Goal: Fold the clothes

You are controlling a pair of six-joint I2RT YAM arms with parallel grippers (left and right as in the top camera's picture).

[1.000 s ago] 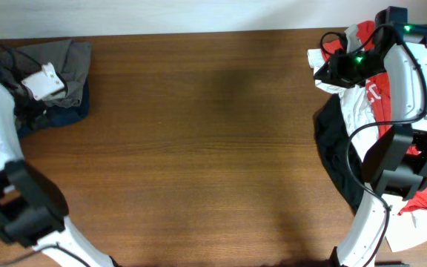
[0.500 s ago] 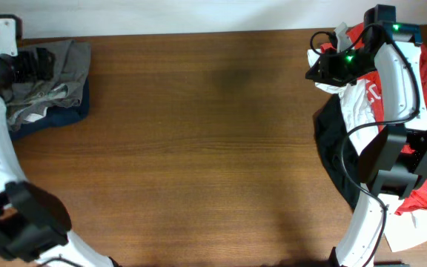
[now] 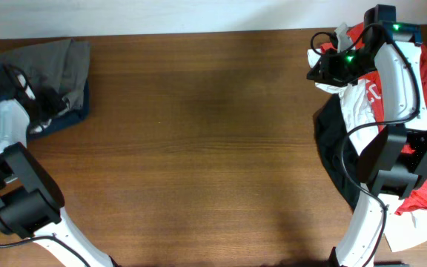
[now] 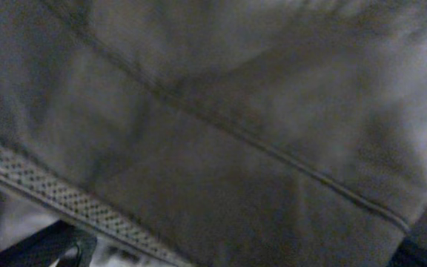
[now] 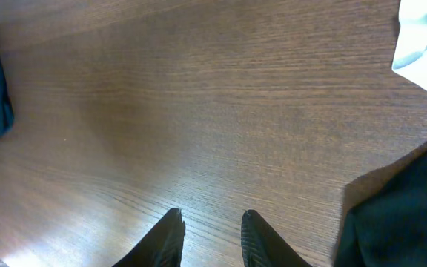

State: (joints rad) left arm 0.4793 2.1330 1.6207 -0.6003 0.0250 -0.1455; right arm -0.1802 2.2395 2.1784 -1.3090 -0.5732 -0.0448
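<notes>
Left pincer is hanging directly over the grey-olive shorts at the table's far-left corner, jaws spread fully, cloth filling the gap but nothing pinched yet. The shorts are lying bunched, their long axis running roughly along the far edge, with the mesh waistband lining sitting towards one jaw. The coming move is therefore judged to be a straight drop and close by the left arm, the nearer one by far. Right pincer is standing partly spread and empty over bare wood at the far-right corner, facing the open table, well apart from the shorts. Count: two heaps. The left is showing two pieces, shorts over a navy piece. The right is showing at least three – red T-shirt, white piece, black piece.
</notes>
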